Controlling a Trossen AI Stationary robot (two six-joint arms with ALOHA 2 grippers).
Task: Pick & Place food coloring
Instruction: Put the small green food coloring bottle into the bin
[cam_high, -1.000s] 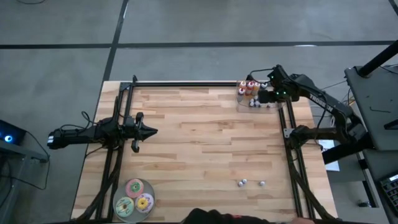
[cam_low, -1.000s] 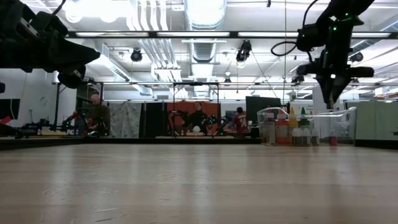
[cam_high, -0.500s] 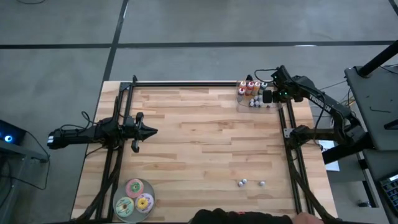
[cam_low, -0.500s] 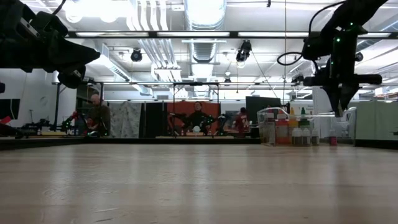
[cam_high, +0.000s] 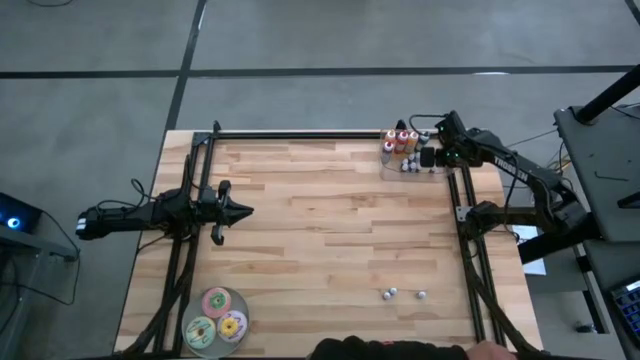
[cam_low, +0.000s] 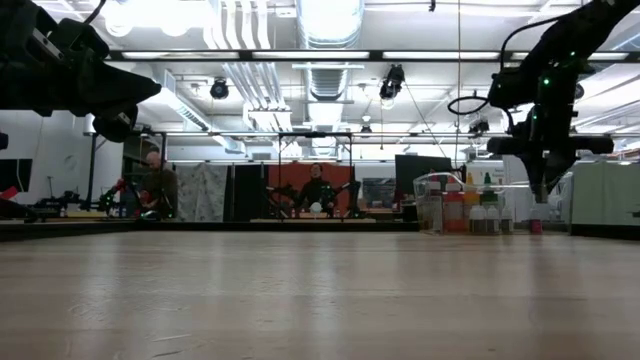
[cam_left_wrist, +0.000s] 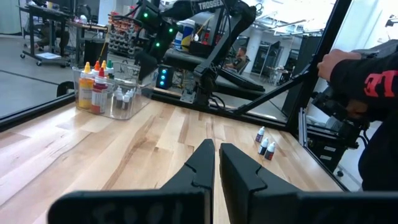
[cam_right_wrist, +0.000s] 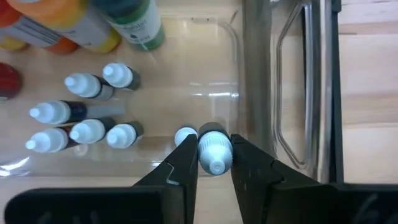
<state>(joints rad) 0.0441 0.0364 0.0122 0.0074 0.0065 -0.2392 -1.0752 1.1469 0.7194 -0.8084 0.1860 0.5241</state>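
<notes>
A clear plastic box (cam_high: 410, 155) stands at the table's far right corner. It holds larger orange, red and green bottles (cam_right_wrist: 93, 25) and several tiny pale-capped food coloring bottles (cam_right_wrist: 81, 124). My right gripper (cam_right_wrist: 214, 152) hangs over the box's right part (cam_low: 545, 195), pointing steeply down, shut on one tiny bottle. Three more tiny bottles (cam_left_wrist: 264, 146) stand on the wood near the front right (cam_high: 403, 294). My left gripper (cam_left_wrist: 216, 152) waits at the table's left (cam_high: 238, 211), level, fingers together, touching nothing. My right gripper pinches the tiny bottle by its upper end between its two fingers; the pale cap (cam_right_wrist: 215, 155) shows between the fingertips. The fingers come from above, slanting steeply down. The bottle stays upright, cap toward the wrist, beside another small bottle (cam_right_wrist: 185, 135). Whether its base touches the box floor is hidden.
Pink, green and yellow discs (cam_high: 216, 318) lie at the near left corner. Dark frame rails run along the left (cam_high: 190, 250) and right (cam_high: 465, 220) sides and the far edge. A person's hand and dark sleeve (cam_left_wrist: 354, 68) show at the near edge.
My right gripper has sunk and drifted toward the table's right edge, coming lower over the clear box with the tiny bottle still between its fingers. Its fingers have kept the same gap.
</notes>
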